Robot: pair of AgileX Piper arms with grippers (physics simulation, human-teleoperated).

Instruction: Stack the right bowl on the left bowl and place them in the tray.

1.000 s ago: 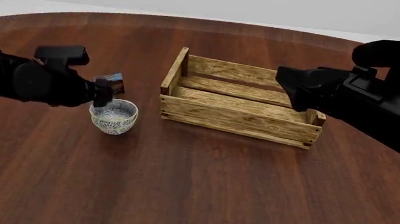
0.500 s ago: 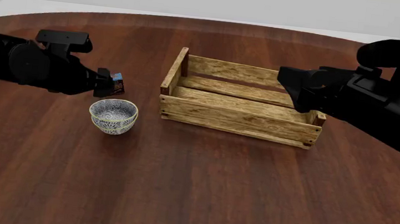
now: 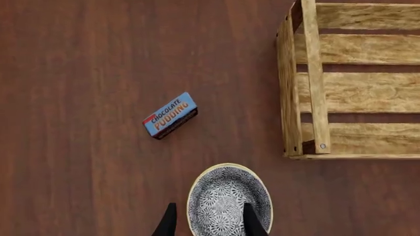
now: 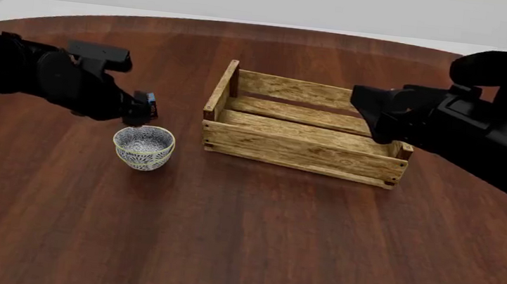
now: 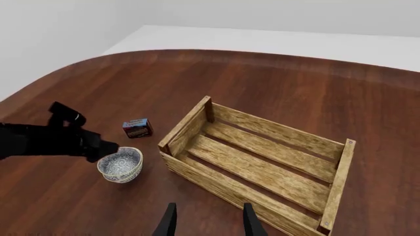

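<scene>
Slatted wooden tray point(image 4: 303, 141), four corner posts, nothing inside. One patterned blue-grey bowl point(image 4: 145, 147) visible on the dark wood table point(image 4: 253, 241), left of the tray, well apart; can't tell if two are nested. One small printed box point(image 3: 170, 115) just behind it. Left gripper point(image 3: 208, 222) spread, straddling the bowl's rim, holding nothing. Right gripper point(image 5: 208, 219) parted, empty, above the tray.

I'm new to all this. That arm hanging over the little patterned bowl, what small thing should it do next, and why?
Probably lower the left gripper straight down, then close. Its fingers are open above the bowl, one over the inside and one outside the rim, so a short drop would let them pinch the wall. The tray holds nothing yet.
</scene>
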